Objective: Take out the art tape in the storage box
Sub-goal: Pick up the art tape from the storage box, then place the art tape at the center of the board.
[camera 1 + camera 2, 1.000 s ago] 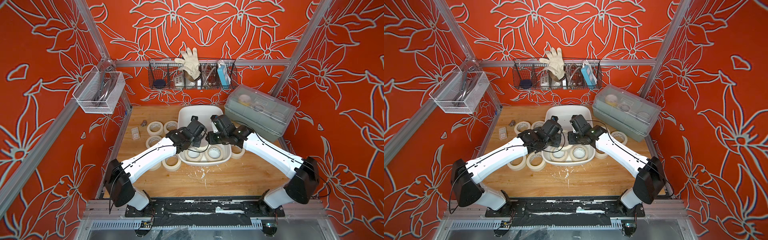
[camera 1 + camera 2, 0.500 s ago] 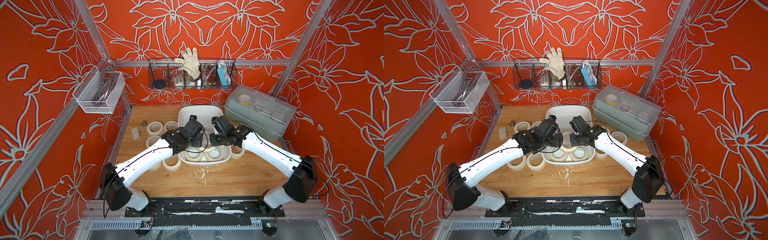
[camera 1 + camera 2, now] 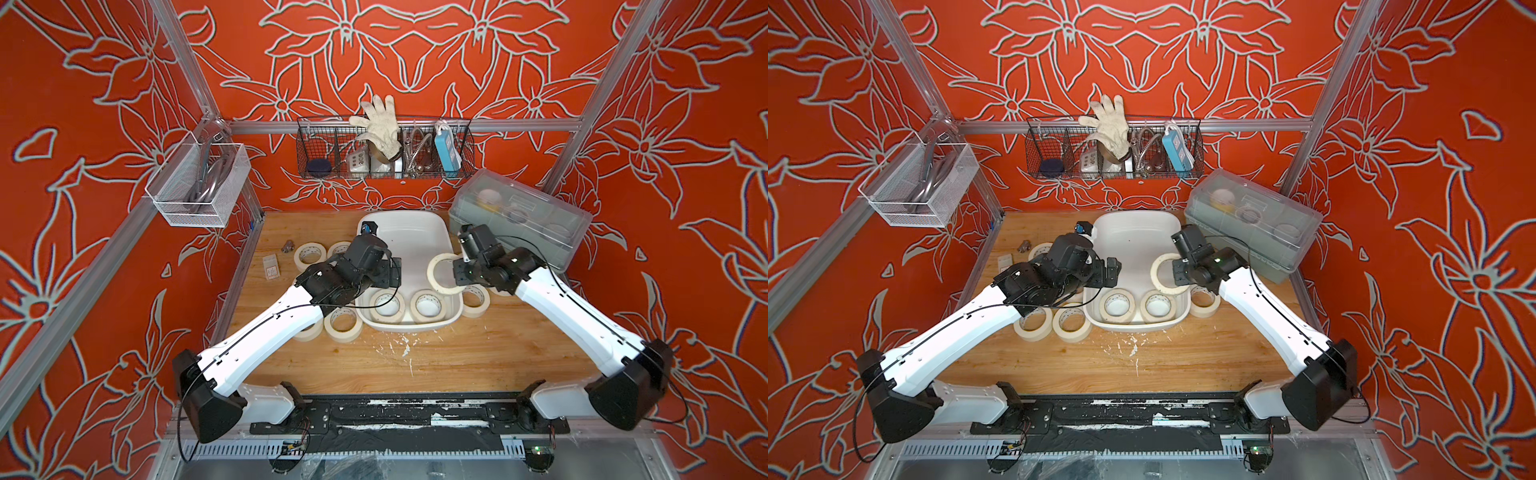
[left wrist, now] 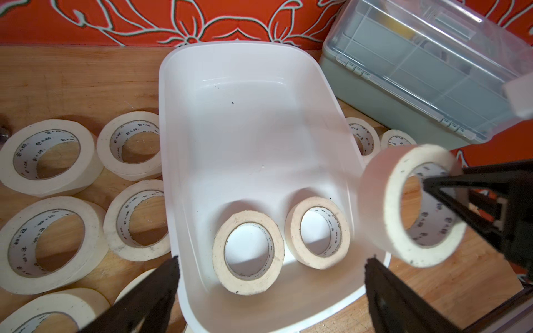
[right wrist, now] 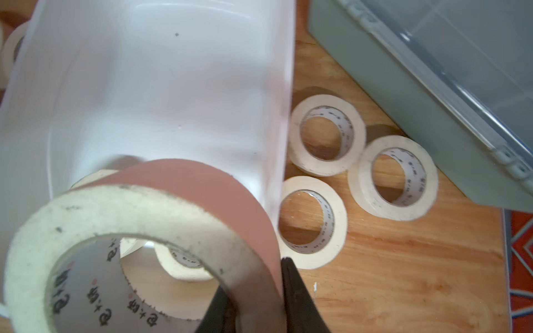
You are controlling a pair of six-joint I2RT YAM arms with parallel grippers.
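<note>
Art tape roll (image 4: 393, 207) pinched by its wall in closed right tool (image 5: 252, 276), over storage box (image 4: 245, 115) rim. Swing outward, set flat on bench (image 3: 457, 353) beneath tool, then release. Left tool (image 4: 272, 261) wide open, empty, above two rolls (image 4: 219, 250).

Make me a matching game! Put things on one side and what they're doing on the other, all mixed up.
Things:
1. right gripper
2. left gripper
3. white glove
4. white storage box

States:
A. has two tape rolls lying flat in it
B. open, holding nothing
C. sticking out of the black wire basket
D. shut on a lifted tape roll

Pairs: 1-D, 2-B, 3-C, 4-A
</note>
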